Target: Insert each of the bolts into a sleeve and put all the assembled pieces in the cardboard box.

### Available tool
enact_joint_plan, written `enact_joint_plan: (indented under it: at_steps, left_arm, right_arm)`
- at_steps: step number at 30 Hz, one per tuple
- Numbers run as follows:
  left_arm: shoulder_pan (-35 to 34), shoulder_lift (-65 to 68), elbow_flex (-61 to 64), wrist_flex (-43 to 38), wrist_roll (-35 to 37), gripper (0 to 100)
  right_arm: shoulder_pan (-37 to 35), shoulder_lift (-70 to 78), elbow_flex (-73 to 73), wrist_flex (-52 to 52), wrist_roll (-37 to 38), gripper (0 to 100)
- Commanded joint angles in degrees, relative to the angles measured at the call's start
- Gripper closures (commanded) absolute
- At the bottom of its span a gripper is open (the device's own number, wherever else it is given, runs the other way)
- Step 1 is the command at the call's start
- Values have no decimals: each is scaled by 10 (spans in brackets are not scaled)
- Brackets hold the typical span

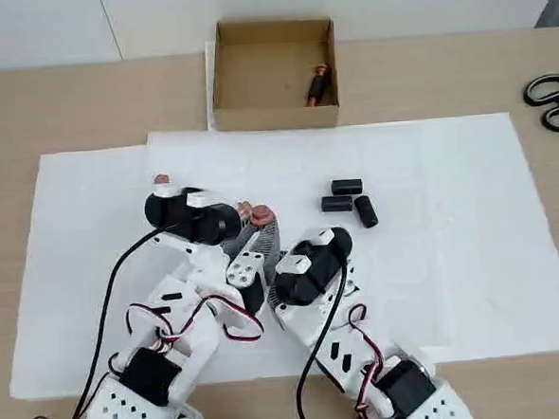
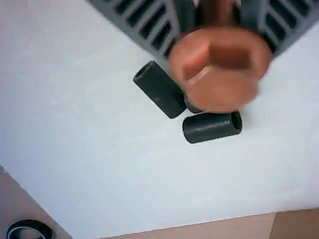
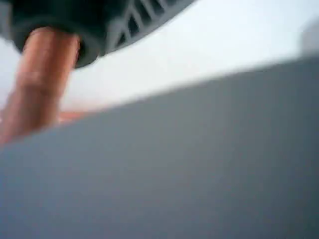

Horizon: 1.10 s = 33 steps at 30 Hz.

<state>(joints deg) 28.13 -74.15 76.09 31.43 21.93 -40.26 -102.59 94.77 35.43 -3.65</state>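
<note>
My left gripper (image 2: 219,12) is shut on a copper bolt (image 2: 219,69), whose hex head faces the left wrist camera. My right gripper (image 3: 94,69) is shut on a black sleeve (image 3: 47,25), and a copper shaft (image 3: 37,89) sticks out of it. In the high view both grippers meet at the paper's middle, with a bolt head (image 1: 262,213) on top. Three loose black sleeves (image 1: 347,200) lie just to the right. One assembled piece (image 1: 317,86) rests in the cardboard box (image 1: 276,117) at the back.
Another copper bolt (image 1: 161,180) lies beside the left arm, partly hidden, and a further bolt head (image 1: 244,210) shows by the grippers. White paper (image 1: 471,236) covers the table's middle. Scissors (image 1: 553,101) sit at the far right edge.
</note>
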Motion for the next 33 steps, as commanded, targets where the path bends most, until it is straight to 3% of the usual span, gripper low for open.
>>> enact_joint_plan:
  at_steps: [1, 24, 30, 33]
  left_arm:
    - [-2, -2, 2, 33, -11, 994]
    - [-1, -3, -32, 179, 38, 989]
    - [-1, -3, -52, 205, 49, 768]
    - [-1, -3, -81, 226, 61, 750]
  right_arm:
    - [0, -13, -10, -15, -2, 994]
    - [0, -13, -10, -15, -2, 994]
    - [0, -13, -9, -15, -2, 994]
    - [0, -13, -8, -15, -2, 994]
